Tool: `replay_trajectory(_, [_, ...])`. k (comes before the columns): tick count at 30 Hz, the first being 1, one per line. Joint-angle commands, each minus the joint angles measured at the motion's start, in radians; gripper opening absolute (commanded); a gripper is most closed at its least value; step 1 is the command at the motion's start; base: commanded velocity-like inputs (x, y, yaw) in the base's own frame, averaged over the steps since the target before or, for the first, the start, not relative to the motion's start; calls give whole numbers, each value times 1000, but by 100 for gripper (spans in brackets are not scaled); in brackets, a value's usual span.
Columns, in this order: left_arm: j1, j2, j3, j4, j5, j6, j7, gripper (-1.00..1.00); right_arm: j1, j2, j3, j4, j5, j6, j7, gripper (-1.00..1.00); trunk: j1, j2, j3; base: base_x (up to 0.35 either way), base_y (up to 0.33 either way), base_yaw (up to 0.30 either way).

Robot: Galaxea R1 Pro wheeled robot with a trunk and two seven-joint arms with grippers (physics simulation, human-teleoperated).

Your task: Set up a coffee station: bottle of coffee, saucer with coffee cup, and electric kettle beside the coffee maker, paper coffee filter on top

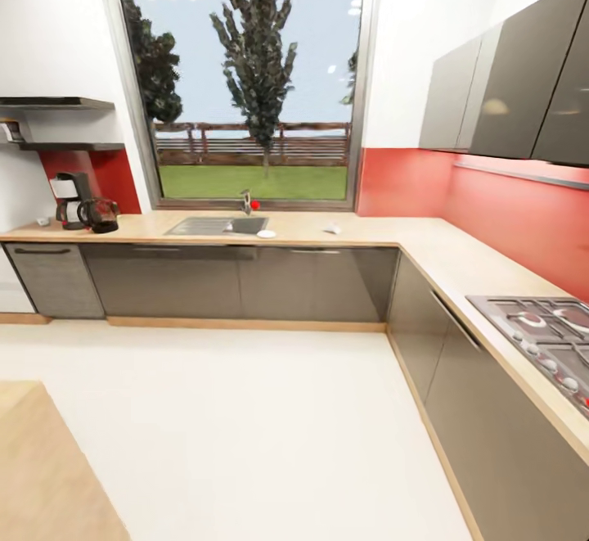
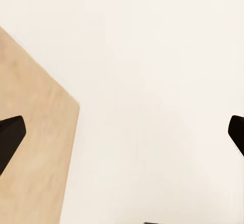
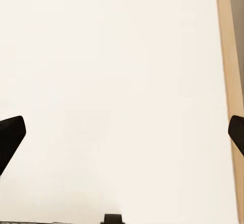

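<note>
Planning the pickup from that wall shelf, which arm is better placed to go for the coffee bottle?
Left, tentatively. The kitchen shelf and coffee maker lie far left in the head view. Both grippers have open, empty jaws, so side alone decides.

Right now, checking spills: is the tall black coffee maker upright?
Upright: the tall black coffee maker stands on the light wood countertop, carafe beside it.

bright daylight from window (image 1: 245, 91) | soft render blur | wide-angle edge stretch | faint shadows
</note>
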Motion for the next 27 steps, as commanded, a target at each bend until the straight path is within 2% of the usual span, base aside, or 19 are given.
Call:
replay_trajectory(1, [-1,0,2,1,2,-3,-1,100,0,0,-1,0,6,-2,-1,100,1,-1,-1,335,0,0])
replay_trajectory(27, [-1,1,4,1,2,-3,-1,100,0,0,-1,0,6,-2,-1,100,1,-1,-1,335,0,0])
